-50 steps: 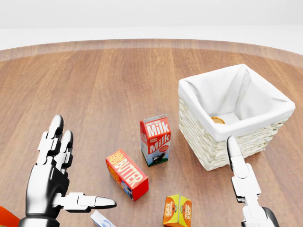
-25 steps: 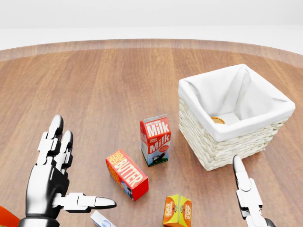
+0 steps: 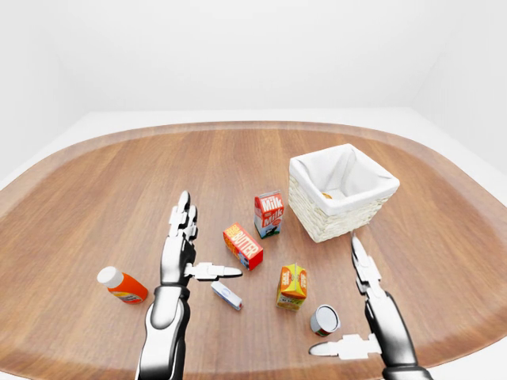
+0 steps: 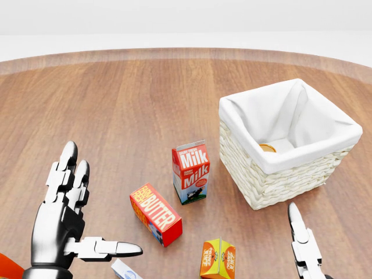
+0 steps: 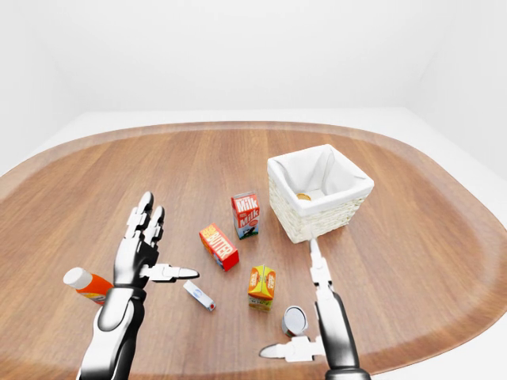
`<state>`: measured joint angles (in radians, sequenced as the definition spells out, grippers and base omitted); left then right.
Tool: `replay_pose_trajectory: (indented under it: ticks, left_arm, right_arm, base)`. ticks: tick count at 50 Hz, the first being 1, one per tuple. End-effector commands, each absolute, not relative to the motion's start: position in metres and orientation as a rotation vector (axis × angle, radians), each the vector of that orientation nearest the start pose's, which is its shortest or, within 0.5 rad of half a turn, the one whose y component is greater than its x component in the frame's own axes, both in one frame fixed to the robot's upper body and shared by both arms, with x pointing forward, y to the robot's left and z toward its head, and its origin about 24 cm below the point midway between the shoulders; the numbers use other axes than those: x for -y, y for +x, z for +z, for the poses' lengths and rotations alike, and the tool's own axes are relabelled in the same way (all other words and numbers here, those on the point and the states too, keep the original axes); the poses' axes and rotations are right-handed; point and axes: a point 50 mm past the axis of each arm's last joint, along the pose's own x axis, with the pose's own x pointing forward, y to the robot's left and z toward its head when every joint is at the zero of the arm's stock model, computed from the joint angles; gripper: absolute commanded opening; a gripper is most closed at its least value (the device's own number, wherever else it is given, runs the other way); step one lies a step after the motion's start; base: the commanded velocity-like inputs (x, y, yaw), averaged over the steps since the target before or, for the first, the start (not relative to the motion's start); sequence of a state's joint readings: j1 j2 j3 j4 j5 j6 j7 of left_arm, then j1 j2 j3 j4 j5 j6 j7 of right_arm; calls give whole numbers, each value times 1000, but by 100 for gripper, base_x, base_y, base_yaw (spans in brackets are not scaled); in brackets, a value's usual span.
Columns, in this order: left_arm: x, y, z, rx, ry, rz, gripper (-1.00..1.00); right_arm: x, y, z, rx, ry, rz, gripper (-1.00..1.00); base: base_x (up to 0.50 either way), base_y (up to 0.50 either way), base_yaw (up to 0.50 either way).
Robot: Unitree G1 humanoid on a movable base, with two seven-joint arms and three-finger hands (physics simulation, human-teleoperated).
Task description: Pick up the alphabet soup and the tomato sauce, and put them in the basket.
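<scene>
I've pulled my right hand (image 3: 372, 317), fingers spread, down toward the rigid, slick can (image 3: 324, 320); grip its sides.

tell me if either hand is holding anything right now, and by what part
Nothing is held. The left hand and the right hand both hang open over the table, fingers spread. The can lies untouched beside the right hand.

**Bystanders on the wooden table**

A milk carton (image 4: 191, 172) stands upright near the table's (image 3: 95, 198) middle; a red butter box (image 4: 156, 214) lies just below-left of it; an orange juice carton (image 3: 292, 286), a small white-and-blue packet (image 3: 226, 295) and an orange white-capped bottle (image 3: 121, 286) lie lower.
</scene>
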<state>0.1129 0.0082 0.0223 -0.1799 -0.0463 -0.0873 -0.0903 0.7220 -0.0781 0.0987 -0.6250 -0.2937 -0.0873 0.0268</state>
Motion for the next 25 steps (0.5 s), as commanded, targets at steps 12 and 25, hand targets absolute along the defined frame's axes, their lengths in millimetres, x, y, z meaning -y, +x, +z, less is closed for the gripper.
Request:
replay_pose_trajectory:
  ticks: [12, 25]
  left_arm:
    - [-159, 230, 69, 174, -29, -34, 100]
    - [-159, 230, 69, 174, -28, -34, 100]
  right_arm:
    - [169, 116, 48, -102, -337, -30, 100]
    - [174, 113, 38, -153, -332, -42, 100]
  base:
    - [0, 0, 0]
    - [0, 0, 0]
